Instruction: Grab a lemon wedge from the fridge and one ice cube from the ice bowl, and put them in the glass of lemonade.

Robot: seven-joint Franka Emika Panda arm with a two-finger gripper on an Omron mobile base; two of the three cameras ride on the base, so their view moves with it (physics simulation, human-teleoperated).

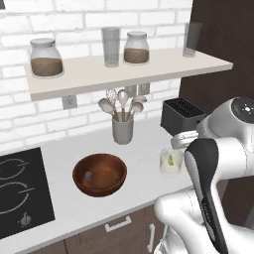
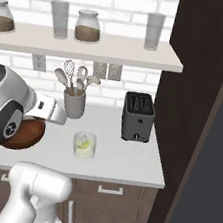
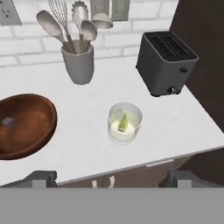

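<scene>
One ice cube [image 3: 7,122] lies alone in the ice bowl [image 3: 41,131], toward the bowl's left side, and the glass of lemonade [image 3: 125,123] stands near the front edge of the bench [image 3: 83,148], between the bowl and the toaster [image 3: 165,63]. Inside the glass I see the lemon wedge [image 3: 123,122], and a pale lump beside it that may be ice, but I cannot tell. The end effector [image 3: 111,178] hangs above the front edge of the bench with its fingers wide apart and nothing between them.

If the glass holds both pieces, the task is nearly finished, and the good move, in my judgement, is to lift straight up, away from the rim of the glass, so that it is not knocked. If the cube is not in yet, the fingers should come down over the cube in the bowl without touching the wooden wall.

The bench is white and smooth, against a white brick wall. At its back stands a grey utensil cup [image 3: 78,65], and above it a shelf [image 1: 149,69] carries jars and tall glasses. At the left end of the bench is a black cooktop [image 1: 22,191].
</scene>
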